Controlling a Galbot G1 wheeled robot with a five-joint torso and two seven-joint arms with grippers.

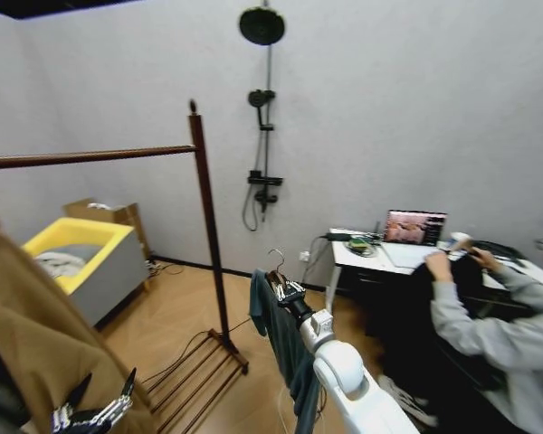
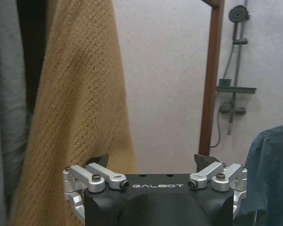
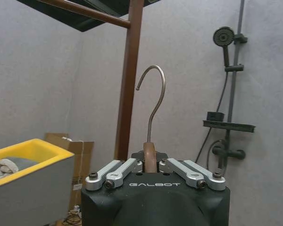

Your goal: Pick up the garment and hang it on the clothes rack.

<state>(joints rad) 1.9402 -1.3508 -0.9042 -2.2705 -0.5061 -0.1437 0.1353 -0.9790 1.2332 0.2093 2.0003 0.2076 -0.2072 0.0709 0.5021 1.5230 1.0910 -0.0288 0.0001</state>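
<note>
Pale grey walls close off a room with a wood-plank floor (image 1: 185,316), and a black shower fitting (image 1: 262,117) with a round overhead head is fixed to the far wall. Against the left wall stands a grey tub with a yellow rim (image 1: 77,237); pale crumpled cloth (image 1: 61,263) lies inside it, and a cardboard box (image 1: 109,213) sits just behind it. At the right a white desk (image 1: 366,258) carries an open laptop (image 1: 414,227) near its back edge, with a seated person in grey beside it.

The clothes rack (image 1: 208,235) stands left of centre, its dark brown post rising from a slatted base shelf on the floor and its top rod running off to the left. A tan coat (image 1: 36,334) hangs at the near left.

The right end effector (image 1: 285,291) is held up in mid-room, to the right of the rack's post and apart from it, its fingers pinched narrow on the neck of the hanger (image 3: 150,157); the metal hook (image 3: 153,96) points upward. The garment (image 1: 285,348), dark teal, hangs down from that hanger beside the white arm, clear of the rod.

The left end effector (image 1: 95,407) is low at the near left, fingers spread wide and holding nothing, just beside the tan coat.
</note>
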